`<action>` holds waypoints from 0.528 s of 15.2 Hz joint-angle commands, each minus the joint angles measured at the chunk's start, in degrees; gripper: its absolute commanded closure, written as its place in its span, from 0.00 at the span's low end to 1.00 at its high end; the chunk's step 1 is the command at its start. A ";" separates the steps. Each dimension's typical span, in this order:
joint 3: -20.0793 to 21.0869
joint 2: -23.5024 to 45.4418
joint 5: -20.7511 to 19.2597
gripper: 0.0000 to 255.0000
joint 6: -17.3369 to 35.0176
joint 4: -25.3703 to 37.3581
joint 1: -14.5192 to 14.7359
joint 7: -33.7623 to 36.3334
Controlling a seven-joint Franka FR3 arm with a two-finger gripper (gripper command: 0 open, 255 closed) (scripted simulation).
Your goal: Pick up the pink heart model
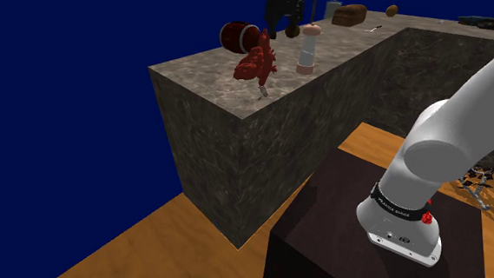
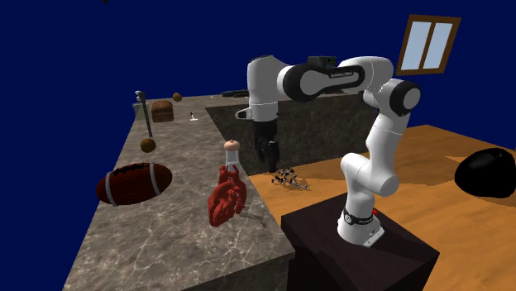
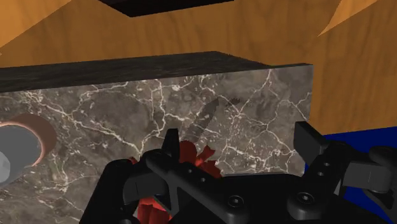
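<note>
Heart model (image 2: 226, 198), dark red here rather than pink, stands on the marble counter (image 2: 165, 240) close to the long edge that faces the robot's stand. A pale bottle (image 2: 232, 153) is just behind it and a football (image 2: 134, 183) lies well apart toward the opposite edge. It sits raised on a thin peg (image 1: 263, 91). Its long axis runs roughly upright with a slight lean, the vessel stubs uppermost and the narrow tip down toward the counter.

The gripper (image 3: 238, 143) hangs above the counter with its fingers spread wide and nothing between them. In the wrist view the red lobes (image 3: 194, 156) peek out beside one finger, not in the middle of the gap. So the step in hand looks like lining up before the descent.

To do it well, I would:
- Shift the hand sideways until the heart sits centred between the fingers.
- Turn the wrist so the fingers close across the narrower width of the body.
- Come straight down along the upright axis, keeping clear of the bottle.
- Close on the bulky middle, not the stubs.
</note>
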 commanded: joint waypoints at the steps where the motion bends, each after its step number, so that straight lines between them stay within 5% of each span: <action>1: -0.59 4.04 -0.18 0.00 0.24 4.39 -0.58 0.81; 8: -2.39 16.29 0.00 0.00 0.12 18.44 -2.21 3.42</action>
